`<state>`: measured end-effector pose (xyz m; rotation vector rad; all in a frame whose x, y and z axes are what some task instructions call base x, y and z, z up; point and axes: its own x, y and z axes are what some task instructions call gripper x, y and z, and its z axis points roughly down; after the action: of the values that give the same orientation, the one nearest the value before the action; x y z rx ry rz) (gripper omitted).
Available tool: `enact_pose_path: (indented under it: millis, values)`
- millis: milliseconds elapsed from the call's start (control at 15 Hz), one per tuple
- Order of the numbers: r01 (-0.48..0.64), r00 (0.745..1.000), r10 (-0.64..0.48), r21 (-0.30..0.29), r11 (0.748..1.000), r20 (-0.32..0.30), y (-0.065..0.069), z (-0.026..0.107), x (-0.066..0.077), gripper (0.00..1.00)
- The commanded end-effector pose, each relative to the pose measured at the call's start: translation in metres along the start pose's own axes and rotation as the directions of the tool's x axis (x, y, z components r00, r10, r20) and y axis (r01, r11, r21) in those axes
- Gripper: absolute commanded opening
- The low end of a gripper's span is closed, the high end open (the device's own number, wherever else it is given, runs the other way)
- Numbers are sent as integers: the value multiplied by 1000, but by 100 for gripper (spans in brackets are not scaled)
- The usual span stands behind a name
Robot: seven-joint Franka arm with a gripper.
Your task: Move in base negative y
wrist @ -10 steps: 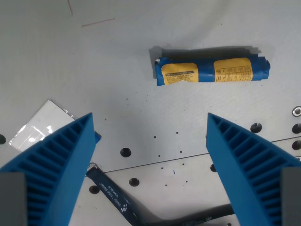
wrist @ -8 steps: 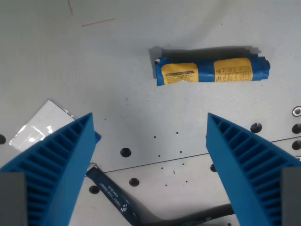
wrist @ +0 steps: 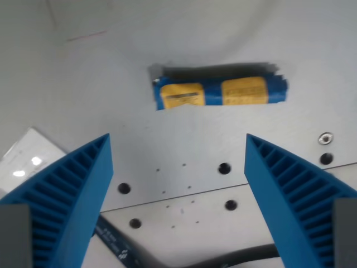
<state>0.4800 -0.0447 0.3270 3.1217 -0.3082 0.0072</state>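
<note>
My gripper [wrist: 178,184] is open and empty, its two blue ribbed fingers [wrist: 61,195] at the lower left and lower right of the wrist view. A blue roll with yellow labels [wrist: 220,92] lies flat on the white table [wrist: 167,44], beyond the fingertips and slightly toward the wrist view's right. Nothing sits between the fingers. The picture is blurred by motion.
A clear plastic sleeve with a white card [wrist: 25,162] lies at the wrist view's left. A dark blue strap [wrist: 114,248] lies looped at the bottom. Several screw holes [wrist: 224,168] dot the table near a seam.
The whole scene has shifted toward the wrist view's left and slightly down, so the camera has moved. The roll and card kept their places on the table. The fingers stay open.
</note>
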Motion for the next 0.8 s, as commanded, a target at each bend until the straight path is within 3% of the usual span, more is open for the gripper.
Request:
enact_pose_path:
  millis: [67,800]
  values:
    - [10,1000,-10,-2,1000,6,12,-1,12,100]
    - [10,1000,-10,-2,1000,6,67,-1,35,100]
